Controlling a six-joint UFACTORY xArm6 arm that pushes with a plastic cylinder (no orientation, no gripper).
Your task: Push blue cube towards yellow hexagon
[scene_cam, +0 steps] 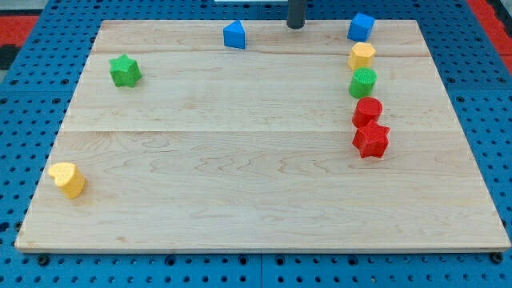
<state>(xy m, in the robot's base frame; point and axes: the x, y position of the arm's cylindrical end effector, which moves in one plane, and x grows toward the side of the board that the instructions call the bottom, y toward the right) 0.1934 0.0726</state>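
The blue cube (361,26) sits at the view's top right corner of the wooden board (240,160). The yellow hexagon (362,55) lies just below it, nearly touching. My tip (296,25) is at the view's top edge, to the left of the blue cube and apart from it, with a gap between them. It is to the right of a second blue block with a peaked top (234,35).
Below the yellow hexagon runs a column: a green round block (362,82), a red round block (367,111) and a red star (371,140). A green star (125,70) lies at the upper left. A yellow heart-like block (67,179) lies at the lower left.
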